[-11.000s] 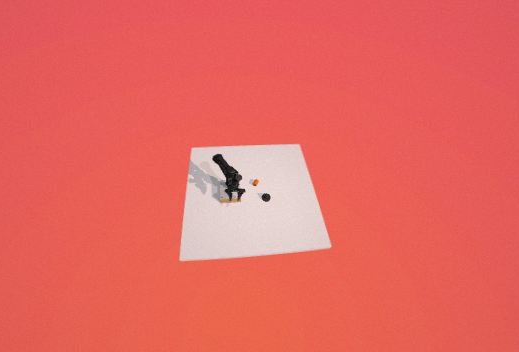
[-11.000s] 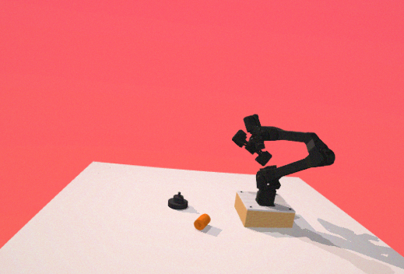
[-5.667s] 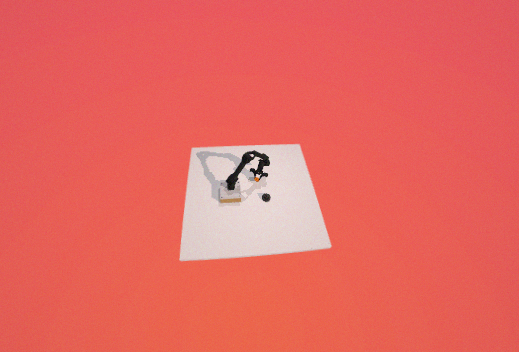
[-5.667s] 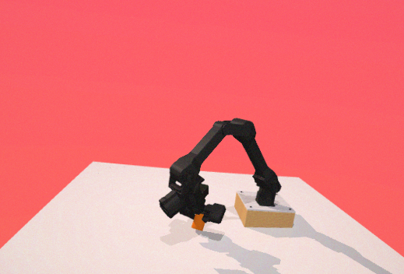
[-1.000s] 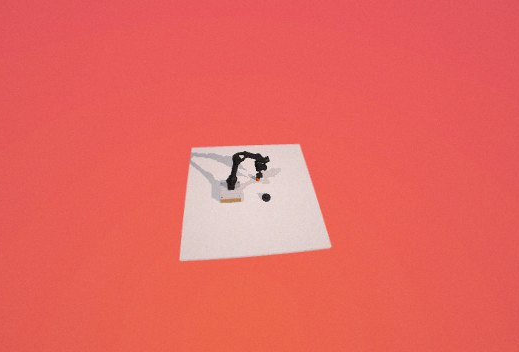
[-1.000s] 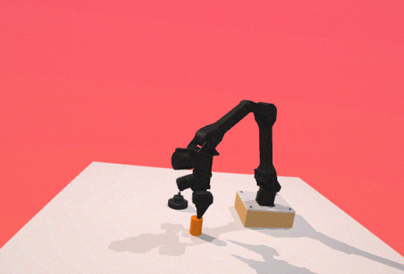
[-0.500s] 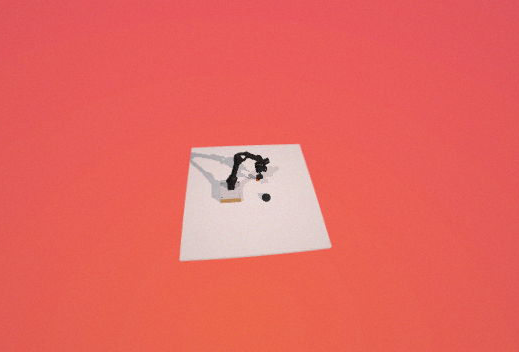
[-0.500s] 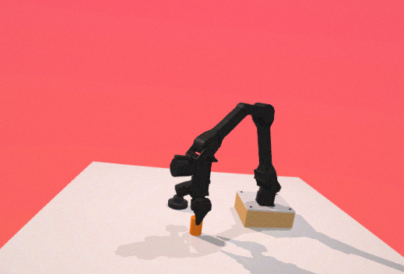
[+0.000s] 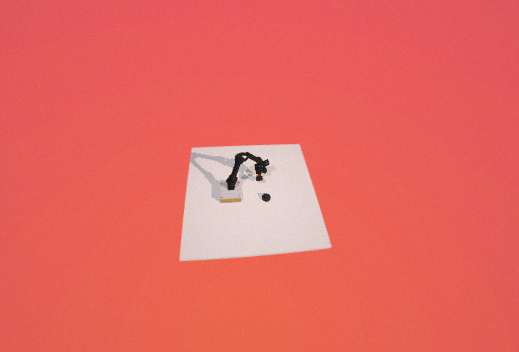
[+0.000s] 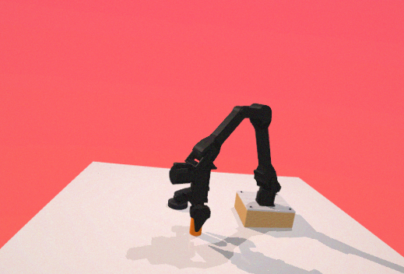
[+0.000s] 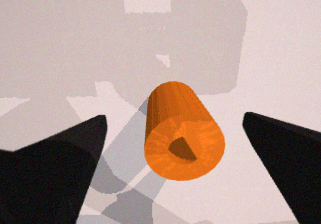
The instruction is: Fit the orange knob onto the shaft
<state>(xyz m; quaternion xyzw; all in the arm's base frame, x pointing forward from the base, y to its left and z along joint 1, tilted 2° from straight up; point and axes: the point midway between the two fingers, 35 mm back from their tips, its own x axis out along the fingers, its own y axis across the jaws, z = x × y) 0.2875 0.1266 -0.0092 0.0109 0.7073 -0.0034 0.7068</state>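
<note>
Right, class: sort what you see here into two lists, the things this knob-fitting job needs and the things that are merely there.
Needed for the job:
orange knob, upright on the table
round pedestal with its dark shaft
gripper, open, its fingers on either side of the knob

Merely there:
white table
tan base block under the arm

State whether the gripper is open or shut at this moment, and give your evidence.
Open. In the wrist view both fingers stand wide apart on either side of the orange knob, with table showing between each finger and the knob.

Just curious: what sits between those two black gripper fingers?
The orange cylindrical knob stands upright between the open gripper fingers, untouched, with gaps on both sides; the wrist view shows it.
</note>
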